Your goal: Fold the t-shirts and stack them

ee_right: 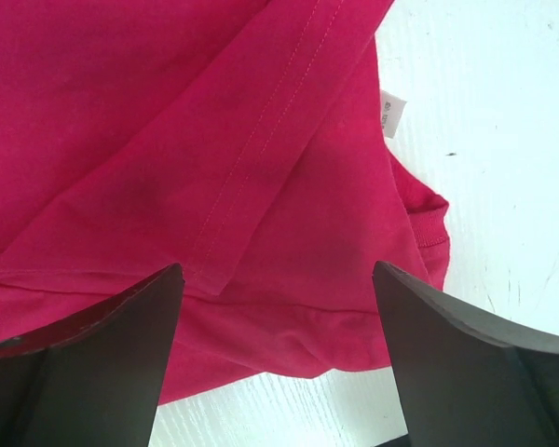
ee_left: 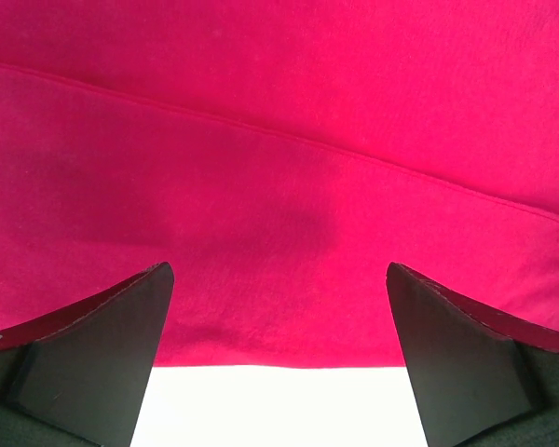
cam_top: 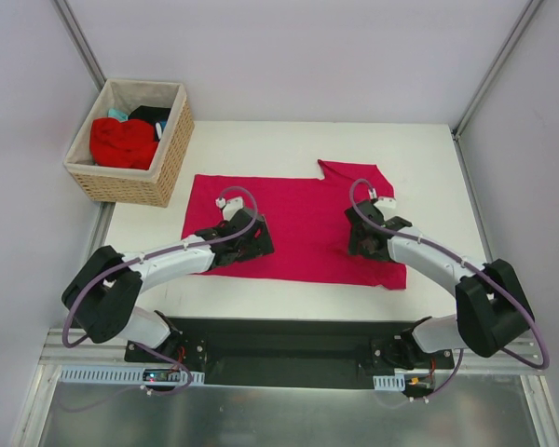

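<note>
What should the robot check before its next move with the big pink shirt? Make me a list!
1. The left gripper is open wide over the pink t-shirt's near edge: ok.
2. The right gripper is open wide near the neck label: ok.
3. Shirt lies smooth on the table: not ok, rumpled at the right end.
4. Fingers touching the cloth: cannot tell.
5. The other shirts sit in the basket, out of the way: ok.

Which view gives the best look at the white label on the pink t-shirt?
The right wrist view: the label sticks out from the edge of the t-shirt against the white table. The left wrist view shows only plain cloth; in the top view the label cannot be made out.
</note>
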